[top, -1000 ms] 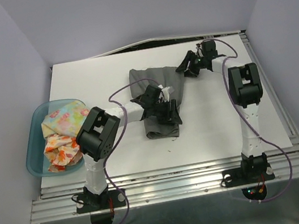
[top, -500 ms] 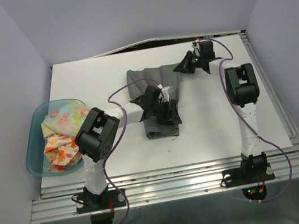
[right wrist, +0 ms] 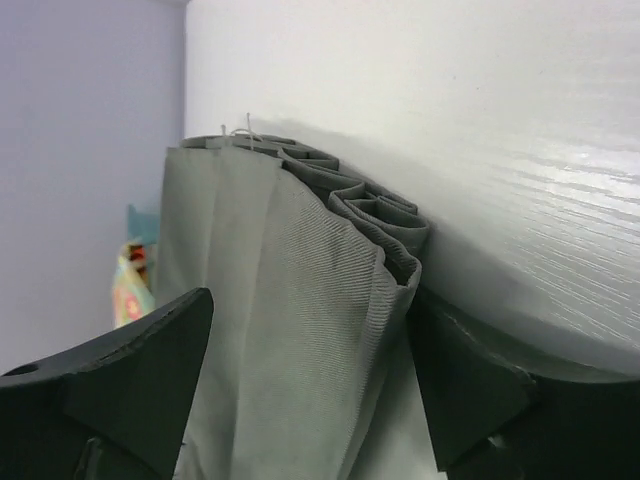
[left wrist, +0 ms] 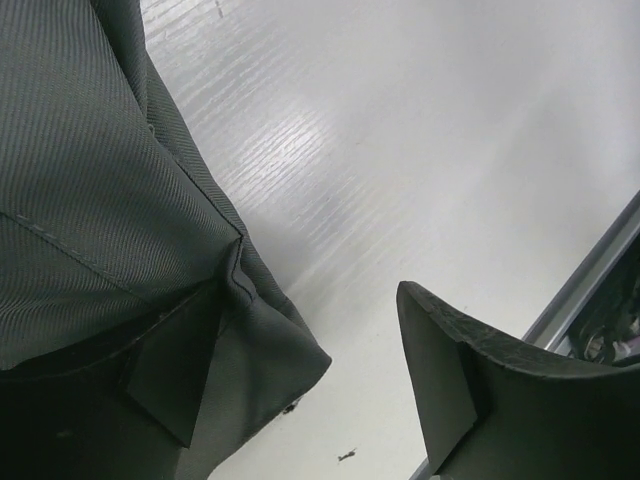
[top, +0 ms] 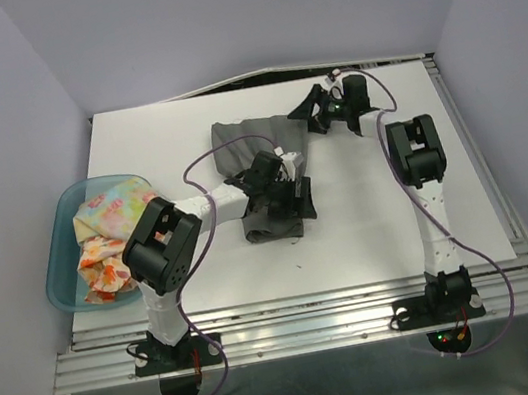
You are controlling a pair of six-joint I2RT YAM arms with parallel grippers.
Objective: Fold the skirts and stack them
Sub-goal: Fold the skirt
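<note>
The dark grey skirt lies partly folded in the middle of the white table. My left gripper is over its near right corner. In the left wrist view the jaws stand wide apart, so the gripper is open, with the skirt's corner draped against the left finger. My right gripper is at the skirt's far right edge. It is open too, with the pleated fold lying loose between its fingers. The pastel floral skirt and the orange-flowered skirt sit in the basin.
The translucent blue basin stands at the table's left edge. A metal rail borders the table on the right, and purple walls close in the back and sides. Both arms' cables loop over the table.
The right gripper has moved left onto the skirt's far edge, shut briefly, then opened. The left gripper has opened wider. The grey skirt has shifted left and is about as bunched as before.
</note>
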